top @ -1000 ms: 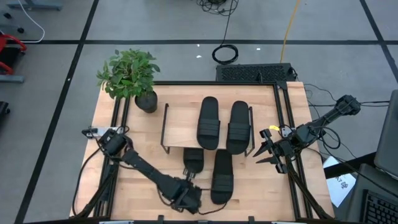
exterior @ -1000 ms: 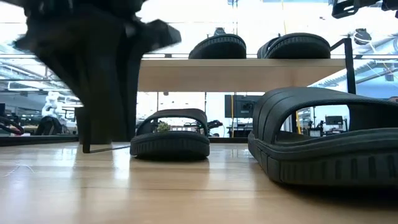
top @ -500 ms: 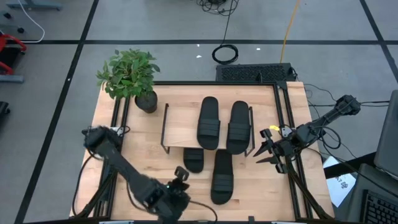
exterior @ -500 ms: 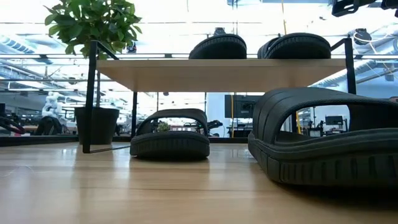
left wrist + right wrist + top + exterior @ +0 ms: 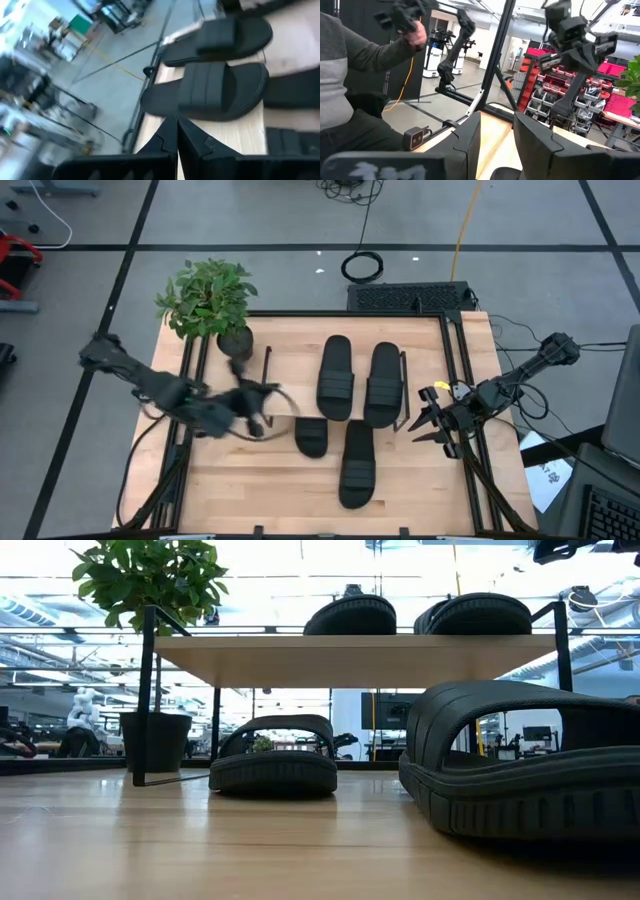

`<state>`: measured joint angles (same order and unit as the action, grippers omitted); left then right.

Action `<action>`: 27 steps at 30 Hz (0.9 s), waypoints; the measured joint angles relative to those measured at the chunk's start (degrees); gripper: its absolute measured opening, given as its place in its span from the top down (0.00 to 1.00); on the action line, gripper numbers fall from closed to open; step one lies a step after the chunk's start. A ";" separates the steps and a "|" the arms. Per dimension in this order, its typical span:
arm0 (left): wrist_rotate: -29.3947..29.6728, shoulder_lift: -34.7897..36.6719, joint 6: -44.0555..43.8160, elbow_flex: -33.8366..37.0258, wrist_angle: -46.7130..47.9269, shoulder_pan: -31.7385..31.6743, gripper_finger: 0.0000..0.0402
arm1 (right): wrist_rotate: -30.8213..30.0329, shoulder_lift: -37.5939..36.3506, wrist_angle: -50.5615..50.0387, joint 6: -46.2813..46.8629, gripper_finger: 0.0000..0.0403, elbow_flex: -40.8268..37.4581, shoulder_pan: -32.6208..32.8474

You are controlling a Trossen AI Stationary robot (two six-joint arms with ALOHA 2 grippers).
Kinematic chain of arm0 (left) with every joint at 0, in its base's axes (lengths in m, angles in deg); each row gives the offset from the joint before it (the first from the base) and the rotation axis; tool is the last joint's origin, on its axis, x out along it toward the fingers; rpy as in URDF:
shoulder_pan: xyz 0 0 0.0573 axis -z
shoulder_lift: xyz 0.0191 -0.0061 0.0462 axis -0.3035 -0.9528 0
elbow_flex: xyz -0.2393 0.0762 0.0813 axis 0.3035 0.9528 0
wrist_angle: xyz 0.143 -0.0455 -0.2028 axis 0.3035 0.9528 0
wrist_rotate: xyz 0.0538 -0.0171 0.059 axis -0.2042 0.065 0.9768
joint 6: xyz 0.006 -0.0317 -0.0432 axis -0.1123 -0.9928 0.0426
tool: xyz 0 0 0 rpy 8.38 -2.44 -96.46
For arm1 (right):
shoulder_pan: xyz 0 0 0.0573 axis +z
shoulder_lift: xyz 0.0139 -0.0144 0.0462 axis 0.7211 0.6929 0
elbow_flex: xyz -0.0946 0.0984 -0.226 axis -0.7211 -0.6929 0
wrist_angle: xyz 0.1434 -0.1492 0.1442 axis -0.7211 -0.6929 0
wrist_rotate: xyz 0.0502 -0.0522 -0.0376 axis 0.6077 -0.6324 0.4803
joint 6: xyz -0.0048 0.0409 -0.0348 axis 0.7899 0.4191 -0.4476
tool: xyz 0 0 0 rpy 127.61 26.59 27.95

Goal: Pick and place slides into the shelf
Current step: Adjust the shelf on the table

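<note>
over shelf's [image 5: 285, 385] left end, left gripper [image 5: 262, 398] pinched shut, empty; right gripper [image 5: 432, 423] part-open at table's right edge. two slides [image 5: 336, 377] shelved, two [image 5: 357, 462] below. risks clipping frame.

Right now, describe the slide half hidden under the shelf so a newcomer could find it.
Find the shelf in the middle of the table. One slide pokes out from beneath its front edge. Unlike its neighbour lying fully exposed, the board covers part of it.
</note>
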<state>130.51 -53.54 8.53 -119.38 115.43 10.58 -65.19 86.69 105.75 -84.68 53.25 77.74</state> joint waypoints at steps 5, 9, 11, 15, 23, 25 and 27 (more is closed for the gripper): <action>2.92 10.88 -14.99 14.38 -2.47 1.95 1.00 | -0.02 -0.02 0.02 -1.03 0.74 0.00 0.00; 4.58 11.97 -24.03 22.73 -4.73 2.25 1.00 | -0.02 -0.01 -0.01 -1.06 0.74 0.00 0.00; 7.20 12.00 -28.88 25.24 -3.77 2.75 1.00 | -0.02 -0.02 0.00 -0.39 0.74 0.00 0.00; 10.99 12.00 -38.78 27.99 -0.34 3.05 1.00 | -0.02 -0.02 0.01 0.27 0.74 0.00 0.00; 5.10 9.44 -50.61 31.98 0.83 2.91 1.00 | -0.02 0.00 -0.03 0.38 0.74 0.00 0.00; 4.06 8.86 -52.63 32.95 0.74 2.91 1.00 | -0.02 0.00 -0.13 0.39 0.74 0.00 0.00; 3.37 8.25 -54.86 34.26 0.80 2.91 1.00 | -0.02 0.00 -0.13 0.66 0.74 0.00 0.00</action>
<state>133.88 -45.29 -46.33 -85.13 116.24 13.49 -65.21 86.69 105.61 -84.02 53.25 77.74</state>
